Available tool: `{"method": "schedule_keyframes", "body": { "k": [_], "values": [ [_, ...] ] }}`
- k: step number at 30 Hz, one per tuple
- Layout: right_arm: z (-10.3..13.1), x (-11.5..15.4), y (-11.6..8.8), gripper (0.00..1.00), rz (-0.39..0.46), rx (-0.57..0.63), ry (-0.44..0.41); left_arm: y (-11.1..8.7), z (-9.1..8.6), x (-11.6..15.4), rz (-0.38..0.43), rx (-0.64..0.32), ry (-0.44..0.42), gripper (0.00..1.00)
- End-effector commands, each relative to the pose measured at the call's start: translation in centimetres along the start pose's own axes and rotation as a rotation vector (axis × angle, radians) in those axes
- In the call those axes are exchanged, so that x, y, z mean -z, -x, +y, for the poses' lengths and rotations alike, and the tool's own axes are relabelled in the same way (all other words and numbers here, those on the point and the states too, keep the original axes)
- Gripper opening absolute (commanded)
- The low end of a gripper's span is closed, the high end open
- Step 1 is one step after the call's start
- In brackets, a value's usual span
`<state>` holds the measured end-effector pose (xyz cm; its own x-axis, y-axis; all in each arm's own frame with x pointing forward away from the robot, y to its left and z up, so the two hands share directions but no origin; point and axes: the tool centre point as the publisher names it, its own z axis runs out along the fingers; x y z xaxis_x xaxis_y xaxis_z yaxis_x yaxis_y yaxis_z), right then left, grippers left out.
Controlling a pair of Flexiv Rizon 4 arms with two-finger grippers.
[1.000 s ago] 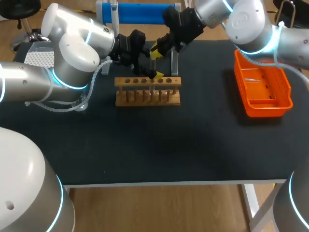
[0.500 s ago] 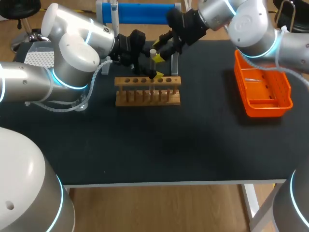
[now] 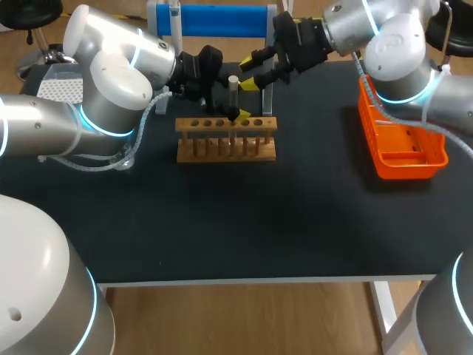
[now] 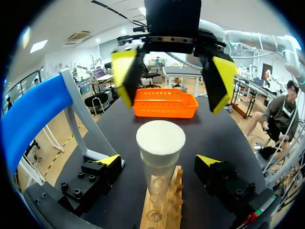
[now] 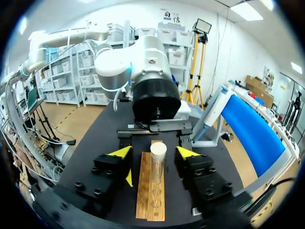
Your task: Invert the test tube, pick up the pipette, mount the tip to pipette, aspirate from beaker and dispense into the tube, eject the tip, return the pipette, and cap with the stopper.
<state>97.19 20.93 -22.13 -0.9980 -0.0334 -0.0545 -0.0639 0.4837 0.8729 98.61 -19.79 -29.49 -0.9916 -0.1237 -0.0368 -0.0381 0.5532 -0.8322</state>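
Closing stage of the sequence, shown from overhead and from both wrists. The test tube (image 4: 159,183) stands upright in a hole of the wooden rack (image 3: 225,144), towards the back of the black table (image 3: 222,222). The white stopper (image 4: 160,138) sits squarely on the mouth of the tube.

My left gripper (image 4: 158,162) is level with the upper part of the tube. Its fingers are spread, one on each side, and in my own wrist view a gap shows between each finger and the glass, so I judge that nothing is gripped. My right gripper (image 4: 172,75) hangs just beyond and above the stopper. Its yellow tips are wide apart and it holds nothing.

Progress, as a judgement: since the stopper is on the tube, capping, the last listed step, appears done. It follows that inverting, filling, ejecting the tip and returning the pipette should be done too. I cannot confirm this, because whether the tube holds liquid cannot be made out, and I cannot pick out the pipette or the beaker with certainty. What seems left is only to check that the stopper is seated and to draw both arms clear.

An orange basket (image 3: 436,140) lies well apart on my right, and a blue stand (image 3: 214,20) runs along the far edge. No label or writing can be read on the tube, stopper, rack or basket.
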Motion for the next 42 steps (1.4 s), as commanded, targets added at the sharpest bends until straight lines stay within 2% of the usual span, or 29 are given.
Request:
{"method": "schedule_keyframes", "body": {
  "k": [1,12,21,30,42],
  "values": [
    [0.3,0.0,-0.4,0.00,-0.003,0.016,0.079,0.0,0.0,0.0,0.001,0.001,0.001,1.00],
    [1.7,-0.1,-0.5,0.00,0.030,-0.006,0.286,0.0,0.0,0.0,0.001,0.001,0.001,1.00],
    [2.4,-0.6,-0.4,0.00,0.080,-0.051,0.404,0.0,0.0,0.0,0.001,0.001,0.001,1.00],
    [2.3,-1.5,-0.3,0.00,0.104,-0.075,0.417,0.0,0.0,0.0,0.001,0.001,0.001,1.00],
    [1.5,-2.1,0.3,0.00,0.103,-0.104,0.394,0.0,0.0,0.0,0.001,0.001,0.001,1.00]
  ]
}}
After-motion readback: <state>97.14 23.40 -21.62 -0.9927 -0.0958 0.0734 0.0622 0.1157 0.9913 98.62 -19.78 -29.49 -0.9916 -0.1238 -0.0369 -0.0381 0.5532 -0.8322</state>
